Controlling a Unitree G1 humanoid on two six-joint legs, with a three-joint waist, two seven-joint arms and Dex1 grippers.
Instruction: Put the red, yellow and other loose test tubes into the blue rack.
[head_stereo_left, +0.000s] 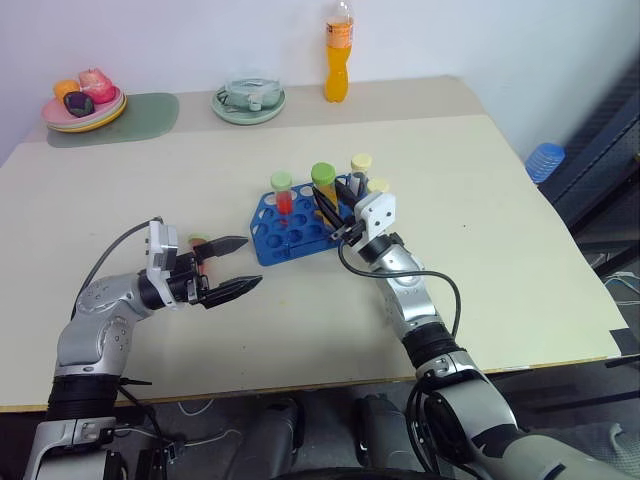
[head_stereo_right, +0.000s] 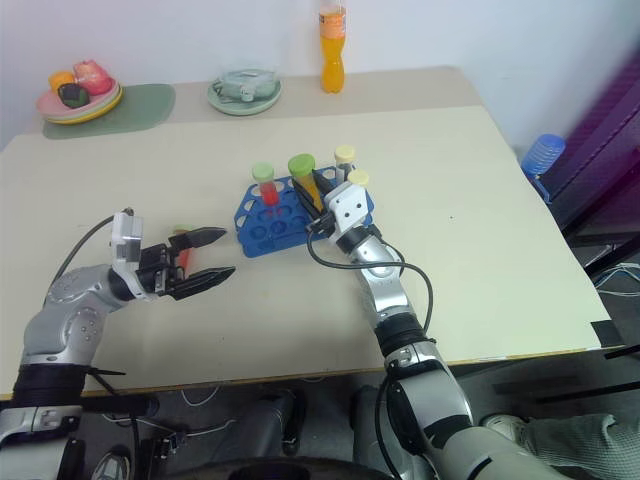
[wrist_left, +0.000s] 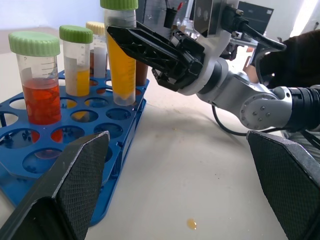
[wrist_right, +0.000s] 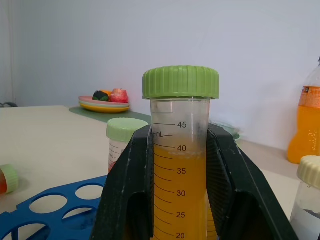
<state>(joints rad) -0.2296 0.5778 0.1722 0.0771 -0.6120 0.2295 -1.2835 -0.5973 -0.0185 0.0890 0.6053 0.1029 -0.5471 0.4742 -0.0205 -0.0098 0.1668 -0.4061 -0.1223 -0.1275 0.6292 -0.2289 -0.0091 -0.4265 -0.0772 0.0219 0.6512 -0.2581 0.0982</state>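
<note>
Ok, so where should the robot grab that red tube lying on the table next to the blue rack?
Probably round the middle of the red tube, below its cap. It lies flat on the table, so the open left gripper, right beside it, would best come from above, one finger on each long side. Pinching the ends would likely let it slip.

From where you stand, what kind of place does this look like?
Probably an indoor robot test setup, not a real laboratory: a wide beige table against a plain white wall holds a blue plastic test-tube rack beside a tall orange drink bottle and a stack of plates with toy food.
</note>
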